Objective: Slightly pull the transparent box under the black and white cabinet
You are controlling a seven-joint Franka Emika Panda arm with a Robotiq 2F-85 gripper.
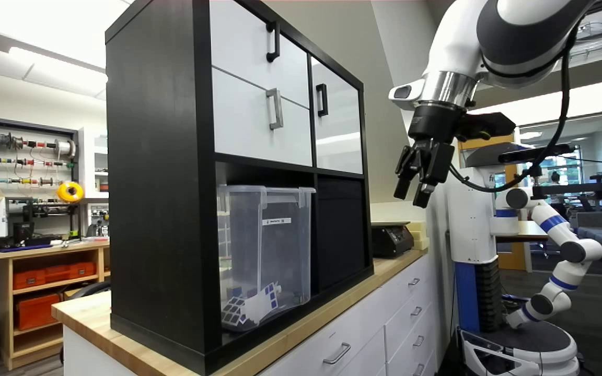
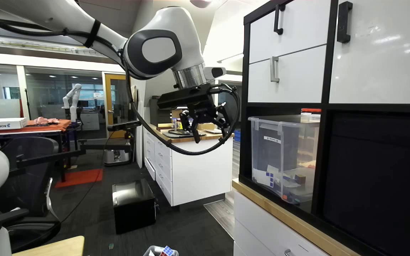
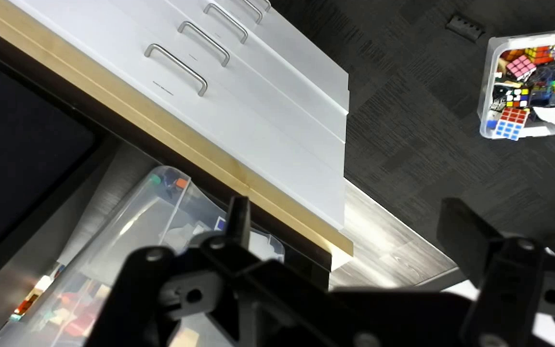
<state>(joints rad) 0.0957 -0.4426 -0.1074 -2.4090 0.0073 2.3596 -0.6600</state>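
Observation:
The transparent box [image 1: 285,240] stands upright in the open lower cube of the black and white cabinet [image 1: 154,172], with blue-and-white pieces at its bottom. Both also show in an exterior view, the box [image 2: 272,142] left of a black panel in the cabinet [image 2: 290,80]. My gripper [image 1: 412,194] is open and empty, in the air in front of the cabinet and apart from the box; it also shows in an exterior view [image 2: 212,137]. In the wrist view the gripper [image 3: 347,212] has its fingers wide apart, and the left finger covers part of the box [image 3: 133,221].
The cabinet stands on a wooden counter [image 1: 301,324] above white drawers [image 1: 353,334] with metal handles. A small bin of puzzle cubes [image 3: 533,86] sits on the floor. A black device [image 1: 392,240] stands on the counter. Another robot [image 1: 471,219] stands behind.

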